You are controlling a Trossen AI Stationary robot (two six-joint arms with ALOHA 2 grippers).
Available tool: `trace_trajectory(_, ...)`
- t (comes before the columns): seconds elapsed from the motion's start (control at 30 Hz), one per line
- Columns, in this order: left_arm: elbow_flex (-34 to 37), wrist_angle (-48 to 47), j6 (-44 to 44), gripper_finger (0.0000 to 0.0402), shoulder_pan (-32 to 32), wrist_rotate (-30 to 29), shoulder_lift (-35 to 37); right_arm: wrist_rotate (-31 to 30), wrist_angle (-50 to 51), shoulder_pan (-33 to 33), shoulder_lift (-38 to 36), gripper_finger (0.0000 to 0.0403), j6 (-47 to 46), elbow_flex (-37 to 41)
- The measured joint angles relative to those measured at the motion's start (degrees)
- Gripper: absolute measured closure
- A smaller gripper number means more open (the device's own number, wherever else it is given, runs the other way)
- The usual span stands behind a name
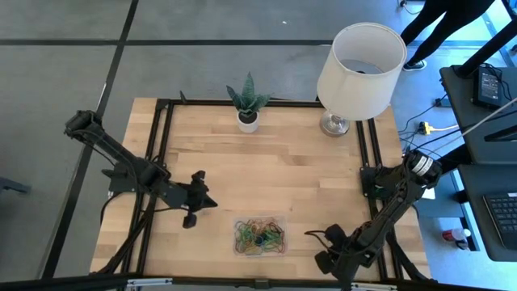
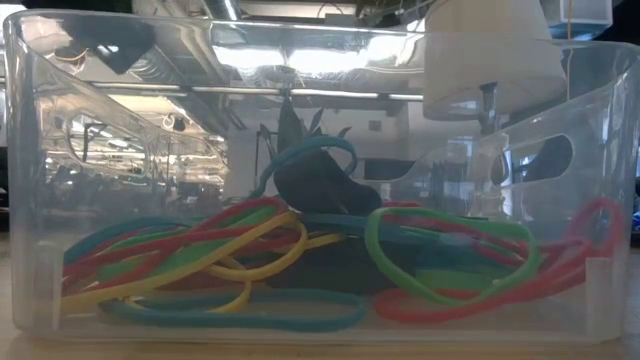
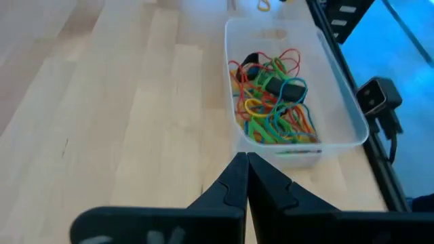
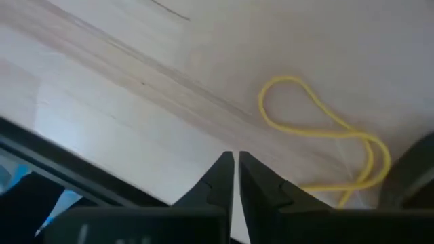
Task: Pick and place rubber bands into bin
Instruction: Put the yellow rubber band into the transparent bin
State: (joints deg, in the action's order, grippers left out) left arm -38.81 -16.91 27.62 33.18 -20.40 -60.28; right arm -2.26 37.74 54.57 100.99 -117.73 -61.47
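Left gripper point(image 3: 245, 163), fingers together, faces the bin point(image 3: 346, 108) of bands point(image 3: 274, 102). Right gripper point(image 4: 236, 161), fingers together, has a yellow band point(image 4: 319, 129) just ahead, its near end hidden.

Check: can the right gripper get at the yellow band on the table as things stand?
Probably yes. The yellow band lies on bare wood just ahead of the right gripper, nothing between them. Its fingers are shut, so it must open first.

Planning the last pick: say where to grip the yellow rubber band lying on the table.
Take the yellow rubber band at its narrow waist, where the strands nearly meet, coming straight down. It lies flat on the table, so only a top pinch can lift it.
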Motion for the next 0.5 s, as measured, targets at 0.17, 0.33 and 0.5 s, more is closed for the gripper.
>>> trace_trajectory(0.17, 3.1, 2.7, -2.7, 0.04, -3.6, 3.0, 2.2, 1.0, 0.7, -1.7, 0.0, 0.0369, -0.5, 0.0)
trace_trajectory(0.33, 4.8, 3.3, -6.7, 0.04, -8.4, 7.4, 4.1, 0.9, 2.8, -3.8, 0.1, 0.0352, -0.1, 0.0)
trace_trajectory(0.5, 4.9, 2.9, -11.5, 0.04, -11.9, 11.6, 5.3, 1.0, 4.7, -4.2, 0.5, 0.0324, 0.3, 0.0)
